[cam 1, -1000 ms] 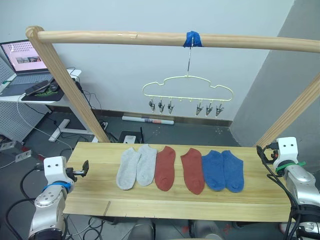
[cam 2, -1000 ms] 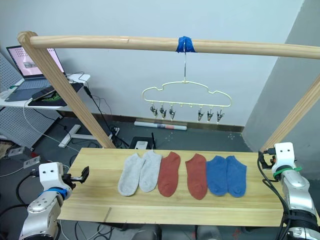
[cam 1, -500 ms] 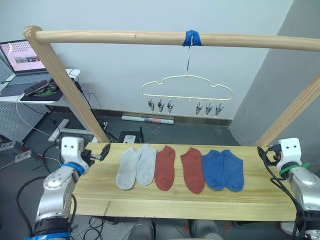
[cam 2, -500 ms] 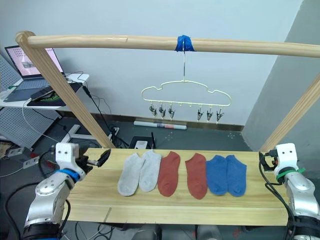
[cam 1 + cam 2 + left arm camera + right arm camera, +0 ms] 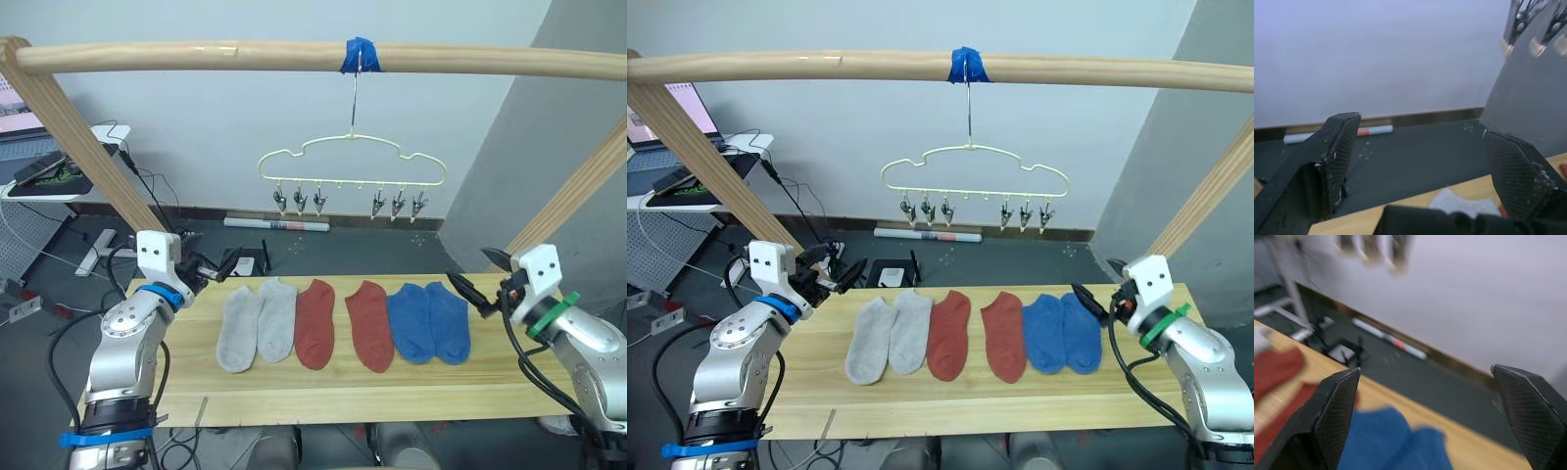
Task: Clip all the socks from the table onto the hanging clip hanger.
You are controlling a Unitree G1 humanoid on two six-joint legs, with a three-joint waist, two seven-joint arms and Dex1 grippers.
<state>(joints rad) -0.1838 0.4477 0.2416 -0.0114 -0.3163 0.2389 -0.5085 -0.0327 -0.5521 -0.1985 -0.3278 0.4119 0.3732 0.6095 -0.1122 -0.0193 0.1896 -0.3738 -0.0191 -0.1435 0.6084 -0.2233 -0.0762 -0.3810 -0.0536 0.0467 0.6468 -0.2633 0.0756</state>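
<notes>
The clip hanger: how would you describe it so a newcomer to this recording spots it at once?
Find the thick wooden beam spanning the top of the frame, then the blue tape wrapped around it. From that tape hangs the clip hanger: thin pale yellow wire with a wavy, cloud-like outline and small metal clips below, no sock clipped on.

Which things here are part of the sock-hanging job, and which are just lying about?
Part of the job:
- light grey socks, rust red socks, blue socks, all flat on the table
- clip hanger, no sock on it yet
- left gripper and right gripper, both open and holding nothing
- wooden beam with blue tape

Just lying about:
- laptop on the side desk
- cables on the floor
</notes>
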